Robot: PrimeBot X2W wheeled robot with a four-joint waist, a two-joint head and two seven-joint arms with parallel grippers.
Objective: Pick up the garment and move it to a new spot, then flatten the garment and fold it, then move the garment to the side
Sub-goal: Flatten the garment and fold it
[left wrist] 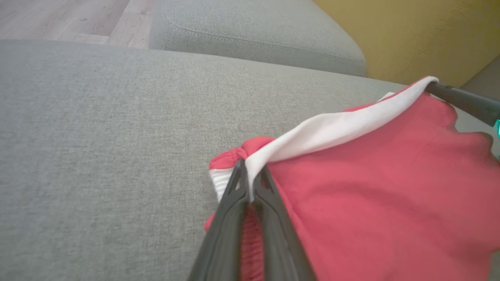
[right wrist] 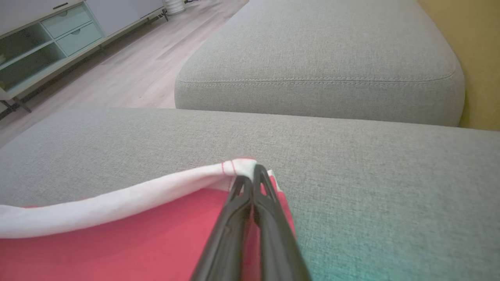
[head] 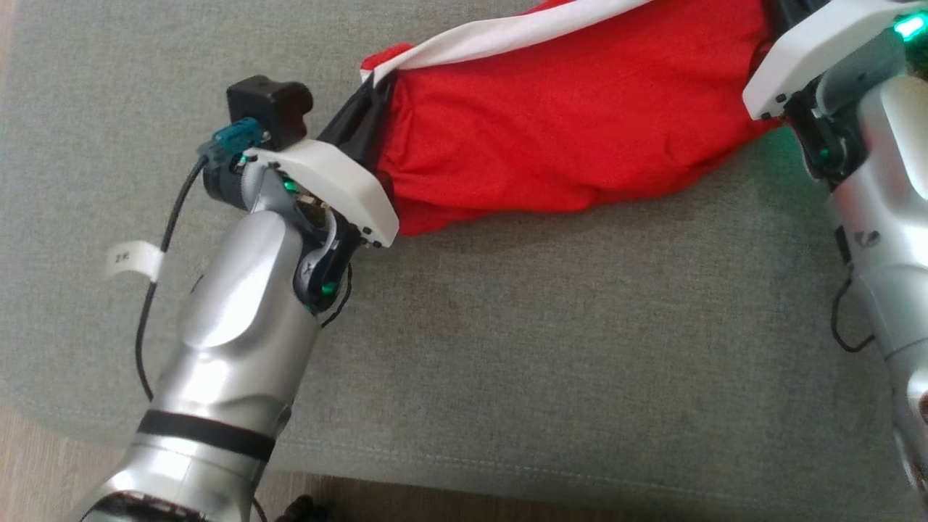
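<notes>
Grippers first: your left gripper has its two dark fingers pressed together on the white band of the red garment. Your right gripper pinches the same band at its other end. The band runs taut between them, and the red cloth sags below it in a loose, bunched belly over the grey cushion. Whether that belly touches the cushion or hangs just above it, you cannot tell from the head view.

By my judgement you are in the carry-and-lay-down part of the task. The garment is lifted by one edge with both arms, it is not yet flat, and no fold is begun. The next move calls for both arms to travel together with the band stretched. Then lower and draw the cloth across the cushion, so the belly spreads out rather than piling under the band. Hold the spacing between the arms even; if one leads, the cloth is likely to twist. You have bare cushion on the robot's side for laying out, and a second cushion lies beyond the seam.
</notes>
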